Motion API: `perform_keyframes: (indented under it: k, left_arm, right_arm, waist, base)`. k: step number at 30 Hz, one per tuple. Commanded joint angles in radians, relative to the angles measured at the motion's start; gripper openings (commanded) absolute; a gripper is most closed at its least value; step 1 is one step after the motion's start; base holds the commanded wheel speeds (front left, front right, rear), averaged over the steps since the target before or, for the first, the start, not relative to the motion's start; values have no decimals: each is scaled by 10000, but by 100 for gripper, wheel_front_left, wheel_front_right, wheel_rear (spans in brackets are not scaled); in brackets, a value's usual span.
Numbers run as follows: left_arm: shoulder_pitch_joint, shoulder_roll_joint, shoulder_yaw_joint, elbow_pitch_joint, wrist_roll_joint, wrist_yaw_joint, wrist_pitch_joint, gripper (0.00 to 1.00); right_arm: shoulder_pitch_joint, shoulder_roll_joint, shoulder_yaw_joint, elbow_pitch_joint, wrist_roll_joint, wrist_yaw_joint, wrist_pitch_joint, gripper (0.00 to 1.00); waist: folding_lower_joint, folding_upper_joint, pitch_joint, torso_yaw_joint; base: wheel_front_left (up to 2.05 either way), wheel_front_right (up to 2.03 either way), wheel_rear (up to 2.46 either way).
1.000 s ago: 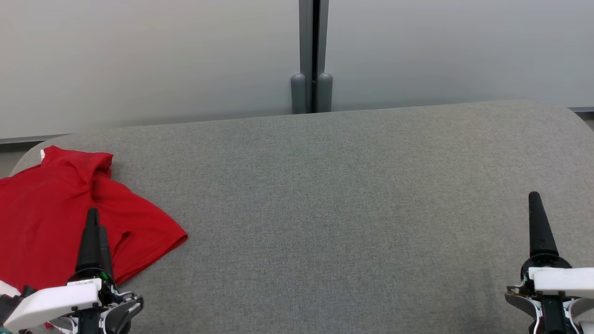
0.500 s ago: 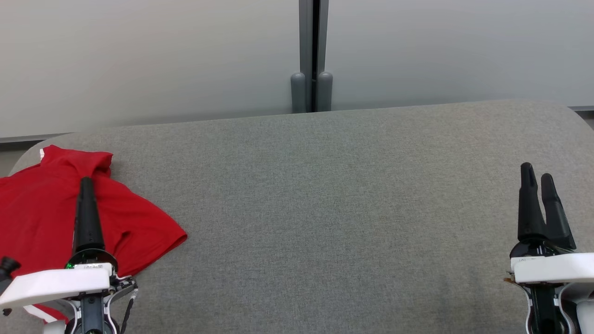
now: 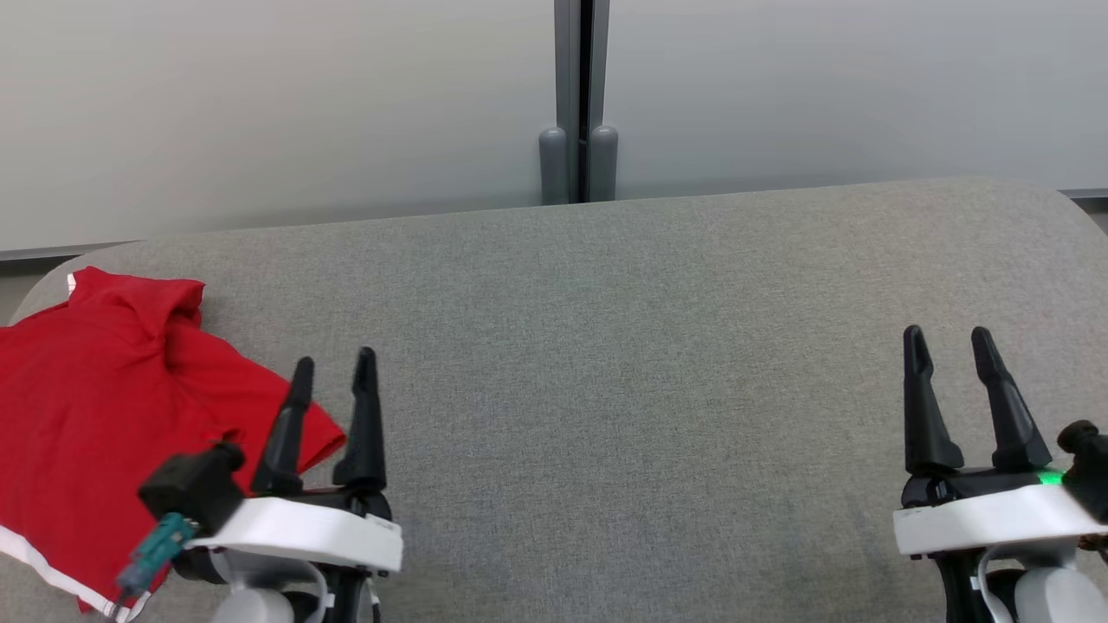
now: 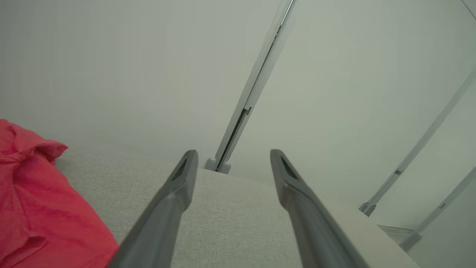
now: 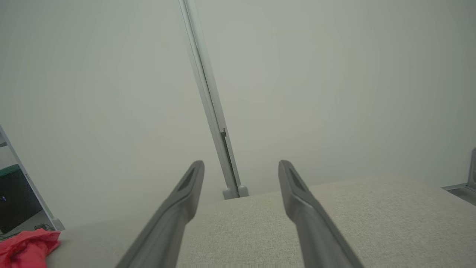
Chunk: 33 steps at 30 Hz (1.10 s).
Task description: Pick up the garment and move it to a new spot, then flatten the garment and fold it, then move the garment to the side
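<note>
Head view: a red fabric garment with white edge trim (image 3: 112,407) lies loosely rumpled at the left end of a grey woven-fabric table surface (image 3: 649,346), taking up the middle-left to lower-left of the frame. Its collar end points toward the table's far left corner. One sleeve reaches rightward, and a white stripe runs along the hem at the lower left.

The left gripper (image 3: 334,359) stands at the lower left of the frame, its two dark fingers spread apart with nothing between them. The outer finger overlaps the sleeve in this view; it does not touch the cloth.

The right gripper (image 3: 946,332) stands at the lower right, well apart from the garment. Its fingers are likewise spread and empty above bare table fabric.

Behind the table are pale matte wall panels (image 3: 260,112), joined at a grey vertical metal post (image 3: 578,86) at top centre.

Left wrist view: the garment occupies the lower left, just beside the left finger, with bare table showing between the parted fingers.

Right wrist view: a small portion of the garment shows in the lower-left corner, far from the parted fingers.
</note>
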State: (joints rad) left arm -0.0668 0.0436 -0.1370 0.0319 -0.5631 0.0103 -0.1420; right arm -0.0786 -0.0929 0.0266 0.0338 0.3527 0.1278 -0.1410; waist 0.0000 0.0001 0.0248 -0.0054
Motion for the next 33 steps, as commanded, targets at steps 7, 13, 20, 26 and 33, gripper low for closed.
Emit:
perform_keyframes:
  k: [7,13,20,26,33]
  left_arm:
    - [-213,88,-705,491,1707,400,-256,100]
    - [-296,152,-924,661,2260,831,-390,100]
    - [-366,306,-1216,806,2925,1076,-536,100]
    - [-307,228,-1275,870,2946,1325,-665,100]
    - [-92,107,-954,972,2681,942,-813,100]
  right_arm:
    - [-33,-9,112,436,-1118,41,-270,100]
    - [-76,32,97,472,-1779,42,-414,100]
    - [-54,54,282,410,-2187,44,-559,100]
    - [48,180,266,236,-1895,39,-688,100]
    - [173,294,138,585,-1234,40,-828,100]
  waist:
    - [0,-1,0,10]
    - [0,-1,34,3]
    - [0,-1,39,-4]
    - [0,-1,44,7]
    - [0,-1,16,32]
  base:
    - [0,0,0]
    - [0,0,0]
    - [0,0,0]
    - [0,0,0]
    - [0,0,0]
